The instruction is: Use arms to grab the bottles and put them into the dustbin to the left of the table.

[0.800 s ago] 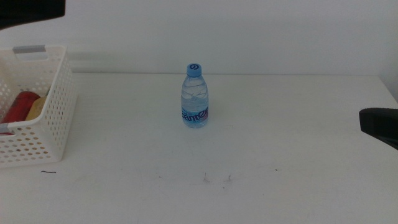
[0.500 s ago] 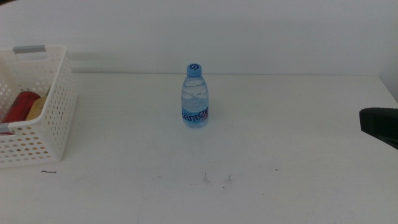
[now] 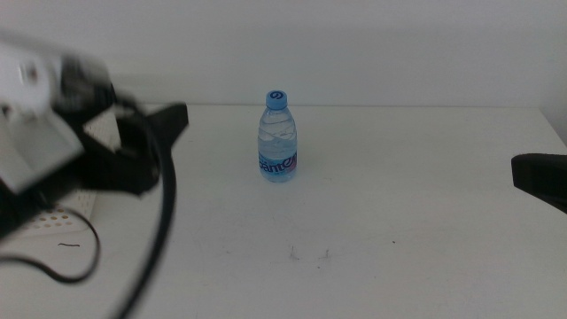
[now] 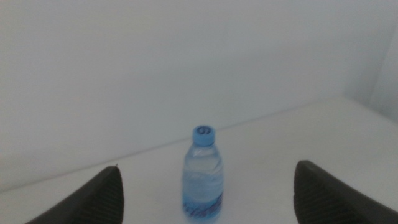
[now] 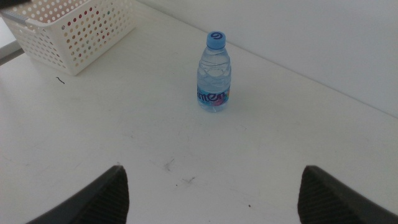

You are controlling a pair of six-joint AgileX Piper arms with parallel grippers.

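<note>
Upright, clear ribbed blue-capped water bottle point(image 3: 278, 137) on smooth table point(image 3: 399, 195).

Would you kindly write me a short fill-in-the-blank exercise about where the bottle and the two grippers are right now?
1. The water bottle stands upright with a ____ cap.
2. The left gripper is open and faces the bottle from the ____ side of the middle view.
3. The right gripper waits at that view's ____ edge.
4. The white basket has ____ sides.

Missing words: blue; left; right; perforated
</note>
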